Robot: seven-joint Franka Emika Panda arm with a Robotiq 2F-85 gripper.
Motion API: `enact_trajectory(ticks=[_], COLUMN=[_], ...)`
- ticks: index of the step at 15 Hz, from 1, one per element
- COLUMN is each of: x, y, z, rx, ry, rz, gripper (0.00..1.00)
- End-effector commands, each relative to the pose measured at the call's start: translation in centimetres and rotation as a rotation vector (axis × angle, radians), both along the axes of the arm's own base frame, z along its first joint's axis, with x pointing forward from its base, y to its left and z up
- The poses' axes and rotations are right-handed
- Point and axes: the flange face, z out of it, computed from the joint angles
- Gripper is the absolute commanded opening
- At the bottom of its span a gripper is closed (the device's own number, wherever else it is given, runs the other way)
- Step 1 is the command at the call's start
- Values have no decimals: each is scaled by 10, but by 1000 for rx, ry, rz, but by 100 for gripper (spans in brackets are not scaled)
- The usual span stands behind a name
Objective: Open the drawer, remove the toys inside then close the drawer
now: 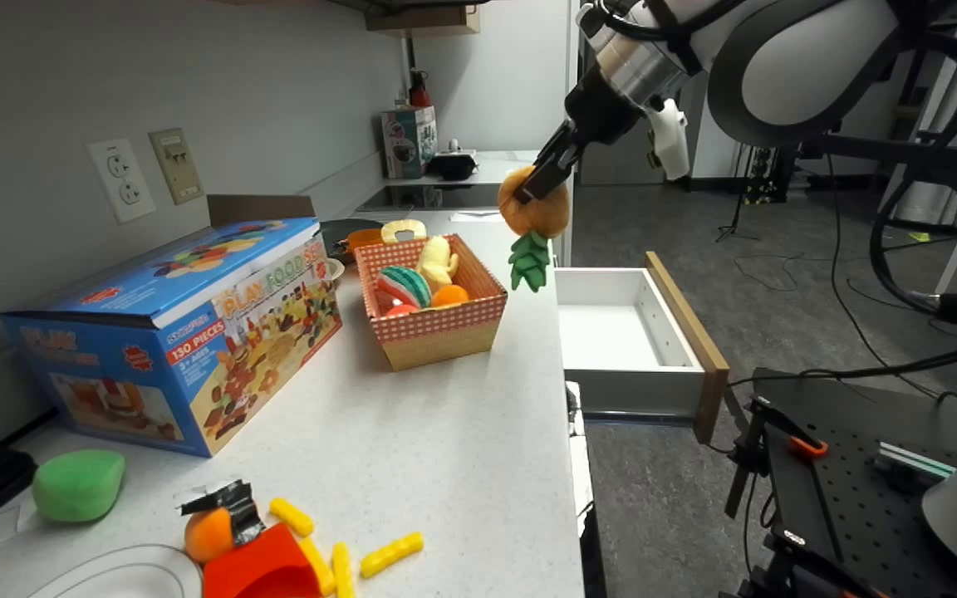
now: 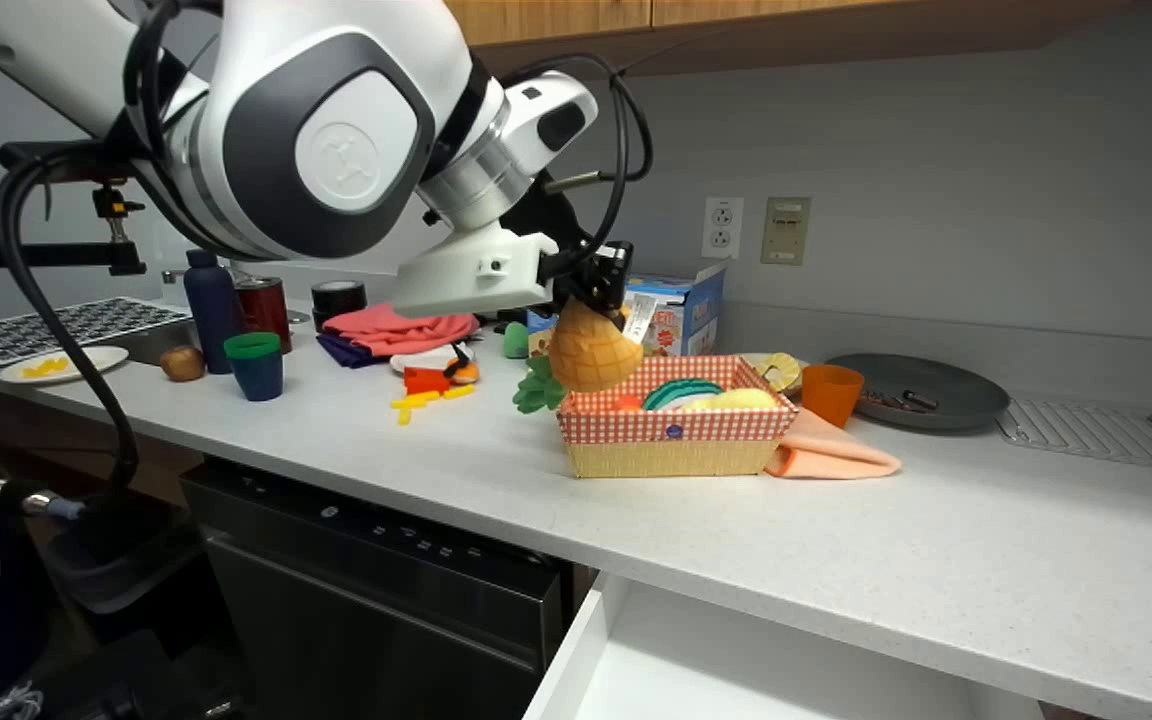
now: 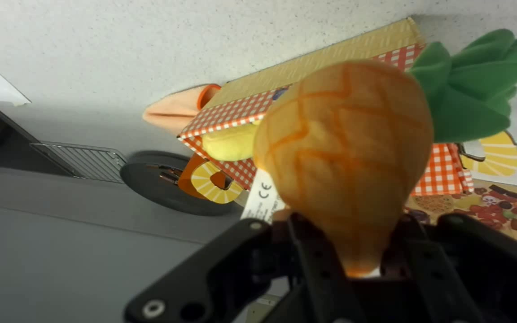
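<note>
Grey wall point(image 1: 279, 108) and speckled white surface point(image 1: 445, 465) run away from where I stand, with the play-food box point(image 1: 188, 324) on the left. Next comes the gingham-rimmed basket point(image 1: 445, 345), holding a red piece point(image 1: 401, 310), watermelon toy point(image 1: 414, 282), banana point(image 1: 435, 262) and orange point(image 1: 449, 296). Right of it and higher, the jaws pinch a plush pineapple point(image 1: 543, 218) by its body, long axis steep, leaf crown point(image 1: 530, 264) slanting downward. I'd guess it's bound leftward for the basket; that rim is the edge to clear, though how close the leaves are I can't tell. Rightmost, the drawer point(image 1: 607, 332) juts out, visible floor bare, closing still to do.
</note>
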Motion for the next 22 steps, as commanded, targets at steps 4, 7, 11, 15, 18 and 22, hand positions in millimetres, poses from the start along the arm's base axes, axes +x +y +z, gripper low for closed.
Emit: enact_trajectory(ticks=[4, 7, 11, 15, 18, 22], x=[-3, -4, 18, 55, 83, 117], y=[3, 2, 7, 23, 27, 15], z=[-2, -2, 14, 28, 30, 25], rx=[5, 5, -19, -49, -71, -86], ry=[3, 4, -61, -96, -105, -98], rz=[15, 15, 23, 66, 84, 72], gripper=[19, 19, 5, 5, 5, 5])
